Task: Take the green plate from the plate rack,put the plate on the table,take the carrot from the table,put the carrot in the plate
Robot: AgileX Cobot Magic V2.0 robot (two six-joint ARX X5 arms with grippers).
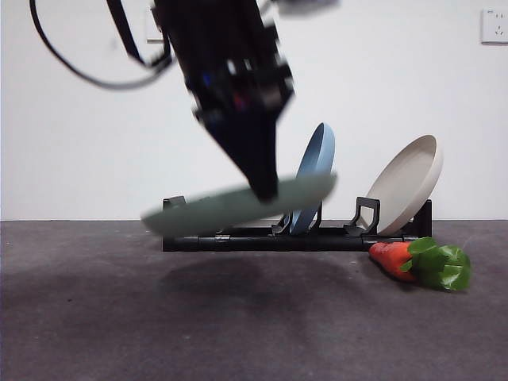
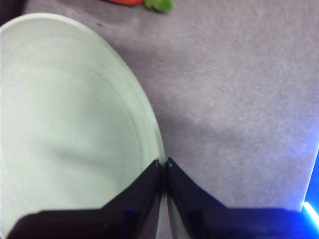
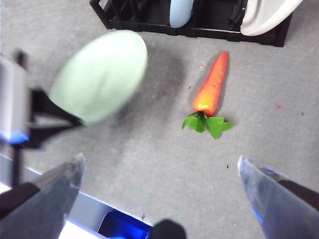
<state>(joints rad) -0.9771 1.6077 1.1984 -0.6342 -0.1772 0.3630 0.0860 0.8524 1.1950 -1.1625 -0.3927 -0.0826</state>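
One blurry green plate hangs tilted above the worktop, its rim pinched tight in the left claw. Right claw gapes wide, empty. The carrot lies beside the plate rack.

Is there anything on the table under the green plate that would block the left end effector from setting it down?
Nothing visible. The left end effector is shut on the green plate, held above bare table in front of the plate rack. The carrot lies well off to one side.
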